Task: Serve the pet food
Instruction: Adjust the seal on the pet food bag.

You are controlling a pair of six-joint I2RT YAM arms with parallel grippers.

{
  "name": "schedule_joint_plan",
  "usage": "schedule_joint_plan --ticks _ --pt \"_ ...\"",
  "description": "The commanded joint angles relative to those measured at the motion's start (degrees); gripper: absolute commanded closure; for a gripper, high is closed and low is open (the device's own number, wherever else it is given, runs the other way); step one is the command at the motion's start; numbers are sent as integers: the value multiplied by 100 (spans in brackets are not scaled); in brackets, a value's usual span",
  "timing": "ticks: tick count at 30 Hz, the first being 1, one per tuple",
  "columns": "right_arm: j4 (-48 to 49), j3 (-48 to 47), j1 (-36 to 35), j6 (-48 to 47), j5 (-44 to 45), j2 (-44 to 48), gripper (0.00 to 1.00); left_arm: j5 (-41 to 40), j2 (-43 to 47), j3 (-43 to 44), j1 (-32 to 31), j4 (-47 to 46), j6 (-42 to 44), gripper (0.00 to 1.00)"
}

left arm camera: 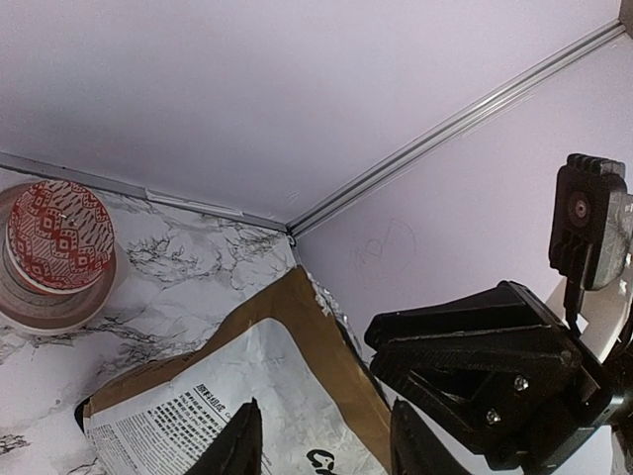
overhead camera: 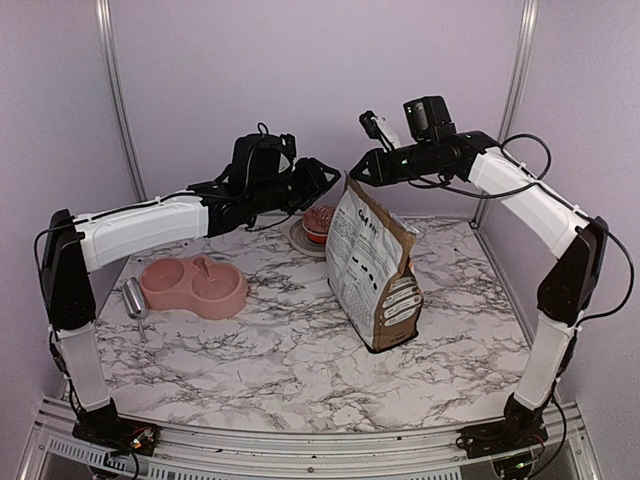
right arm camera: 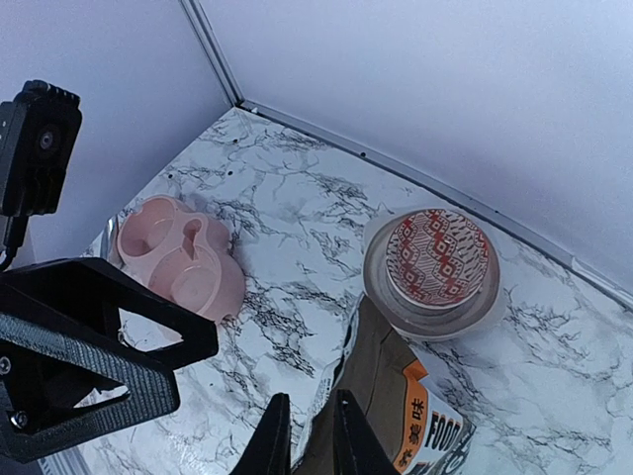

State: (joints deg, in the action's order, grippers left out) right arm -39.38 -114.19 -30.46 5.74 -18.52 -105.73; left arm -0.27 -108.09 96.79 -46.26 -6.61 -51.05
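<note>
Shows the scoop (overhead camera: 133, 298) clearly only overhead, has the right gripper slightly open at the paper bag's top edge, holds the left gripper (left arm camera: 321, 435) parted, hides the bag's contents.

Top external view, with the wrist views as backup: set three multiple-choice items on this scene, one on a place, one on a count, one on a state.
1. Where does the pink bowl sit relative to the paper bag?
A. left of it
B. right of it
C. behind it

2. How many wells does the pink bowl have?
A. one
B. two
C. four

3. How do the jaws of the left gripper stand?
A. open
B. shut tight on nothing
C. shut on the paper bag

Key:
1 A: the bowl lies on the left arm's side of the bag.
2 B: two round hollows show side by side.
3 A: the left wrist view shows the jaws apart above the bag.
</note>
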Motion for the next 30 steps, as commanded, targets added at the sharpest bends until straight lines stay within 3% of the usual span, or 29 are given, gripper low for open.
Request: schedule_joint_plan --ticks 1,30 --pt "44 -196 28 54 -105 177 85 26 -133 173 -32 -200 58 55" --pt "-245 80 28 -94 522 265 89 36 -124 158 -32 -161 130 55"
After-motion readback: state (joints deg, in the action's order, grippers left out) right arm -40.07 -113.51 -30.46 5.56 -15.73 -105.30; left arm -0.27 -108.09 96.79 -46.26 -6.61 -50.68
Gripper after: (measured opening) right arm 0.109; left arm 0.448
